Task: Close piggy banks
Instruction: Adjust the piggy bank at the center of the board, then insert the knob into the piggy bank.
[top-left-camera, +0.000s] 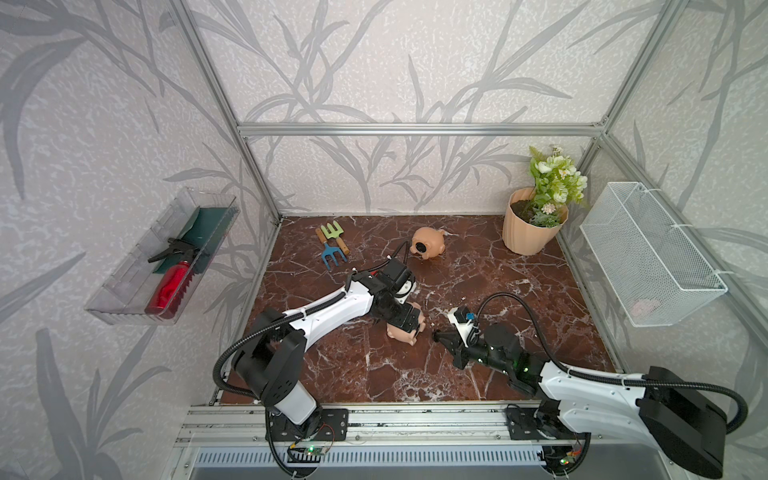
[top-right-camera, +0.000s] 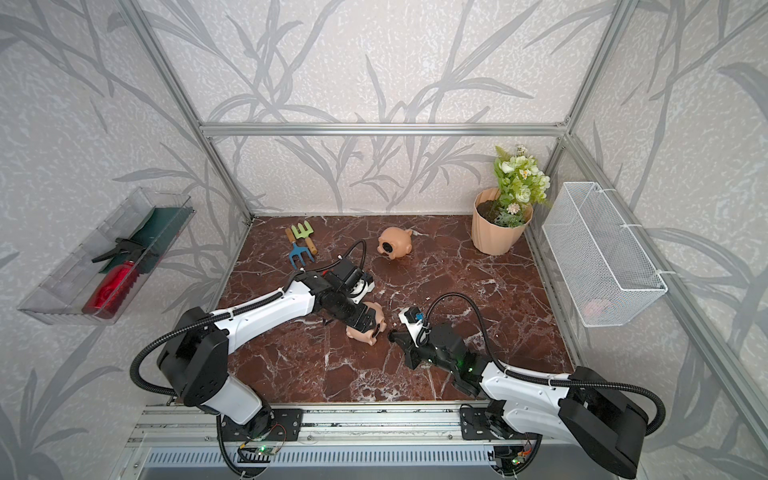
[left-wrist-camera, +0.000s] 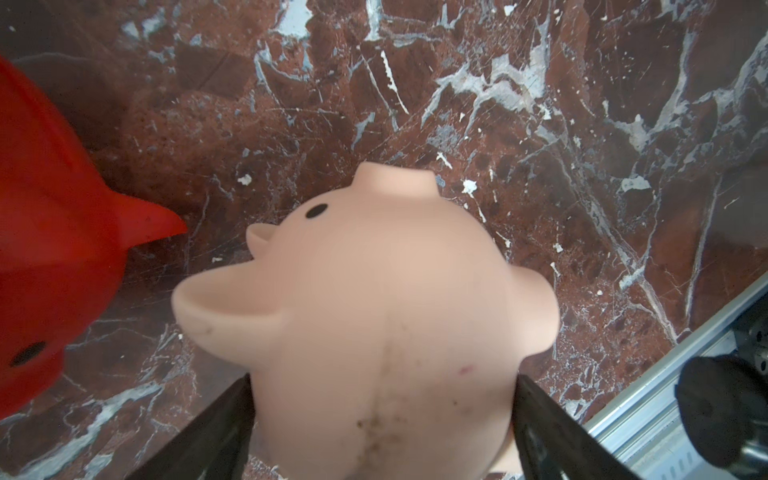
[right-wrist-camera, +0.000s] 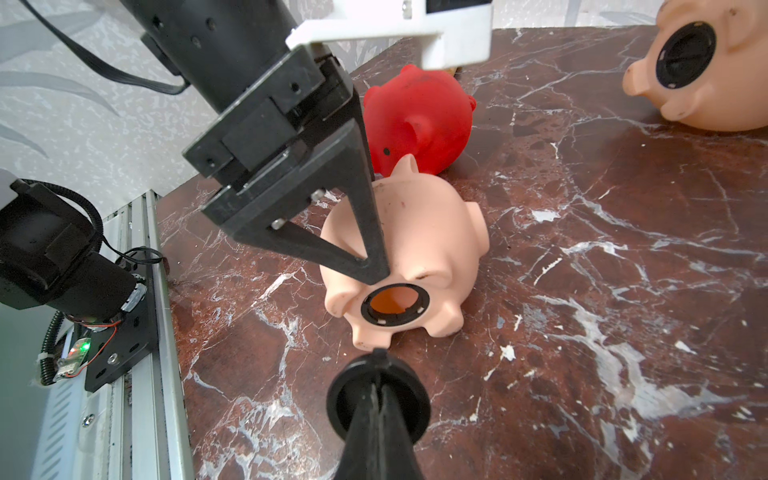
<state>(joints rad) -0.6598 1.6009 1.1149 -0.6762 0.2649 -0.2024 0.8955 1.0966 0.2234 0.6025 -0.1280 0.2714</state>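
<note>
A: How is the left claw (left-wrist-camera: 382, 380) being seen?
B: It is being seen clamped across the rear of the near peach piggy bank (left-wrist-camera: 386, 291), one black finger (left-wrist-camera: 199, 428) being pressed to each flank.
A: And the right claw (right-wrist-camera: 379, 363)?
B: Its jaws are being held together on a black round plug (right-wrist-camera: 345, 395), which is being kept just in front of that pig's belly hole (right-wrist-camera: 395, 303).
A: How is that pig being positioned?
B: It is being kept on its side on the marble table (top-left-camera: 540, 282), near the front middle, feet toward the right claw; the hole is being shown open, ringed in black, orange inside.
A: What is being found around it?
B: The red piggy bank (right-wrist-camera: 419, 120) is being seen just beside it, on the side away from the plug. The far peach piggy bank (top-left-camera: 428, 243) is being seen well apart, toward the back wall, also on its side, its belly hole being filled by a fitted plug (right-wrist-camera: 685, 56).
A: And farther out?
B: Small garden tools (top-left-camera: 330, 245) are being shown at the back left, a ribbed flower pot (top-left-camera: 530, 232) at the back right; a wire basket (top-left-camera: 648, 253) and a clear tray (top-left-camera: 120, 274) are being carried by the side walls
</note>
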